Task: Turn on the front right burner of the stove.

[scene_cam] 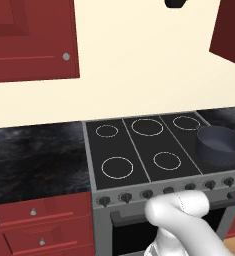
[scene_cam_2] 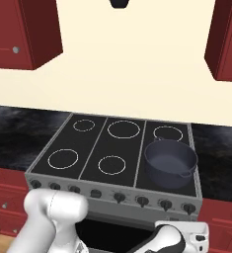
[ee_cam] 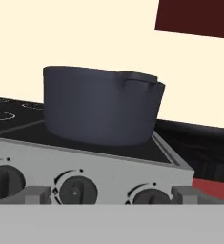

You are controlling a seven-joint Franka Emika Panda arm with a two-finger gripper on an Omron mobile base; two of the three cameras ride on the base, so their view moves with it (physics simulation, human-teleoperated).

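Hand view: low, level with stove (ee_cam: pixel 108 164) front, close on right end of knob row. Three knobs along bottom edge; rightmost knob (ee_cam: pixel 149 196) between two grey finger tips (ee_cam: pixel 35 194) rising at either side. Jaws apart, clamped on nothing, tips short of panel as far as can be judged. Dark pot (ee_cam: pixel 101 105) directly above on glass top, handle lug toward right.

Right base view: stove centred between dark counter (scene_cam_2: pixel 19 136) stretches, five white rings on black top, pot on front right zone, covering its ring. Knob row along front; rightmost knob at far right end. White arm low at bottom, hand (scene_cam_2: pixel 179 237) in front of oven door below right knobs.

Left base view: same stove right of centre, pot at right edge, arm elbow blocking part of front. Red drawers (scene_cam: pixel 36 220) left of stove, red cabinets (scene_cam: pixel 31 37) above.

Step in hand, by judgement: approach and alignment on knob for front right burner, likely rightmost one; no contact yet, knob unturned. Next move calls for: straight advance until tips bracket knob, closing on it, then wrist roll to turn. Which knob maps to front right burner: not confirmable from markings, too small to read. Risk: tips slightly low on knob, may slip off the grip.
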